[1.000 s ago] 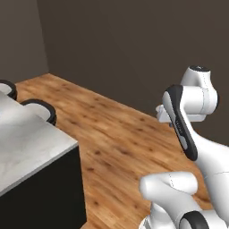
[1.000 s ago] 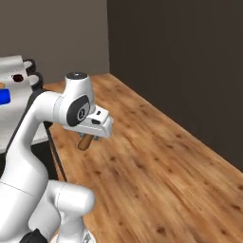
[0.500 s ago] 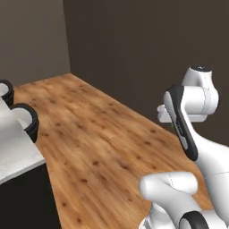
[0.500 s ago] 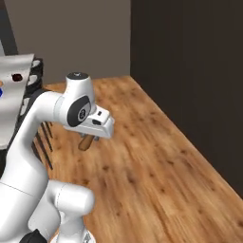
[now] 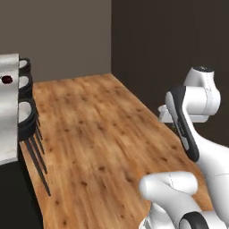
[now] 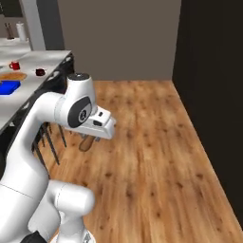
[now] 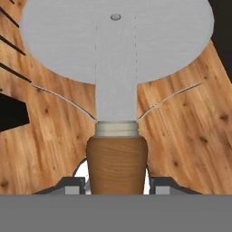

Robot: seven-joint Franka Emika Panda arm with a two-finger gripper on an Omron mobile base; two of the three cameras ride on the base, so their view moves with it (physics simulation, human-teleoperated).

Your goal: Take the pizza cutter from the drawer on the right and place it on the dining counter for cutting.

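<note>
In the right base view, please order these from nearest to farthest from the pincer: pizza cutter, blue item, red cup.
1. Pizza cutter: held in the pincer, hanging below it.
2. Blue item: on the dining counter, far left.
3. Red cup: on the counter, behind the blue item.

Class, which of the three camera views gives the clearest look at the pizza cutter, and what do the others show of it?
The hand view: the pizza cutter shows its silver wheel and brown handle, held in the claw. The right base view shows just its brown handle below the hand. The left base view tells nothing about it.
</note>
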